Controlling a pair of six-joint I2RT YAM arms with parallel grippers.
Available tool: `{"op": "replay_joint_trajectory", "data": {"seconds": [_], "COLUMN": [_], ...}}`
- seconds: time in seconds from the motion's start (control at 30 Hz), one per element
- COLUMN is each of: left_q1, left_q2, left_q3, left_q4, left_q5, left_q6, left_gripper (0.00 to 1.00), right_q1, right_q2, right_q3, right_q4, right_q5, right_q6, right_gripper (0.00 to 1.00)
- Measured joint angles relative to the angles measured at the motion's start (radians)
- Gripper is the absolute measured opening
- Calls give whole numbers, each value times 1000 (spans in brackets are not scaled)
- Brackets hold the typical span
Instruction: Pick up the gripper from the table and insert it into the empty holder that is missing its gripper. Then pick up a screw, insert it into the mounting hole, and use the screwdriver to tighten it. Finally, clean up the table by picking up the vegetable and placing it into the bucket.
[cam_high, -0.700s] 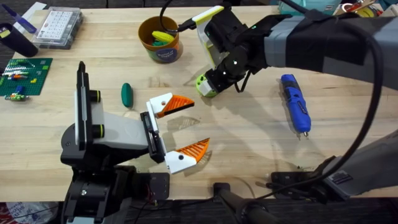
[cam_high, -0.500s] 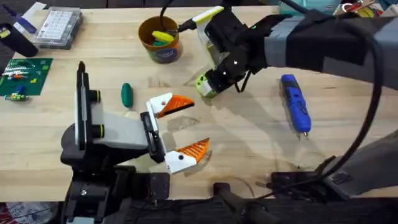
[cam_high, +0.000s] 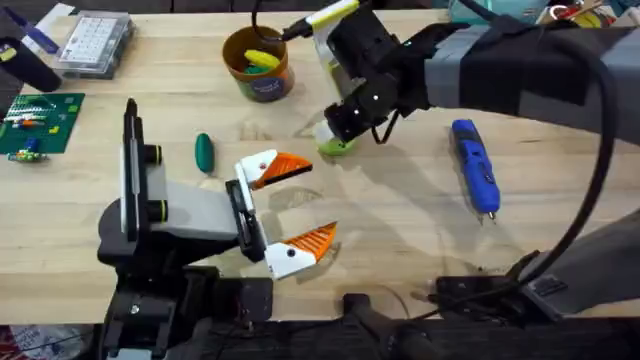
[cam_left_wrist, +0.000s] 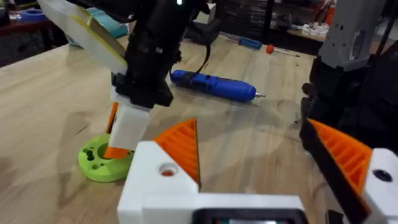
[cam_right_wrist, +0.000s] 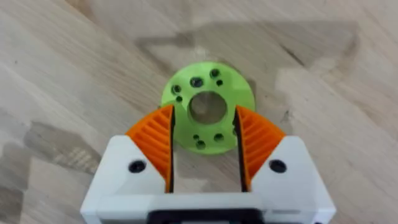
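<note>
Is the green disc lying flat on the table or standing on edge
Flat: the green disc lies face up on the table, between the right gripper's orange pads.

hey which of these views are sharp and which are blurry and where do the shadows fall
Overhead: table sharp, the right arm's sleeve large and soft, shadow on the wood beneath it. Left wrist: own end effector blurred up close, screwdriver clearer. Right wrist: green disc crisp, grey shadows on the wood around it.

Bare table beside screwdriver
</note>
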Motion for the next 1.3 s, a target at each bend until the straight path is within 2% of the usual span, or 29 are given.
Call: {"op": "replay_joint_trajectory", "data": {"seconds": [0.2, 0.4, 0.77, 1.03, 1.13, 1.27, 1.3], "left_q1": [0, 0, 0, 0, 0, 0, 0], "left_q2": [0, 0, 0, 0, 0, 0, 0], "left_q3": [0, 0, 0, 0, 0, 0, 0], "left_q4": [0, 0, 0, 0, 0, 0, 0], "left_q5": [0, 0, 0, 0, 0, 0, 0], "left_q6": [0, 0, 0, 0, 0, 0, 0], "left_gripper": [986, 986, 986, 987, 987, 986, 986], "right_q1": [20, 24, 24, 24, 24, 24, 24], "right_q2": [0, 31, 102, 104, 104, 104, 104], "right_q3": [13, 72, 73, 73, 74, 74, 74], "right_q4": [40, 55, 65, 78, 79, 79, 79], "right_q5": [0, 0, 0, 0, 0, 0, 0], "right_q6": [-8, -25, -42, -45, -51, -55, -54], "right_gripper": [496, 496, 496, 486, 224, 31, 11]}}
